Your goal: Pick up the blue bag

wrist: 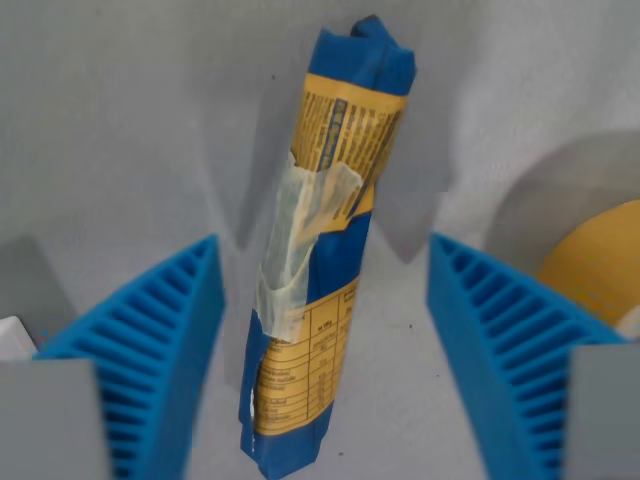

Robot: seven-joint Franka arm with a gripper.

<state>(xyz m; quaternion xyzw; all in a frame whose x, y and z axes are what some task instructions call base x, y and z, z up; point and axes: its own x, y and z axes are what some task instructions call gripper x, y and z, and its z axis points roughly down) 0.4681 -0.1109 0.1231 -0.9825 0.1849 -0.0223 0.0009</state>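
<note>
All I've got behind everything is a plain light grey table (130, 120), matte, filling most of the frame. Soft, even light with blurry grey shadows falling on it mid-frame. Something round and yellow (600, 265) sits at the right edge, too blurry to identify.

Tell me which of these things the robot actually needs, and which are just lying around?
Needed:
- blue and yellow taped bag, lying between the fingers
- gripper with blue ribbed fingers, open

Lying about:
- round yellow object, right edge
- small white item, left edge

Soft even light, slight blur
</note>
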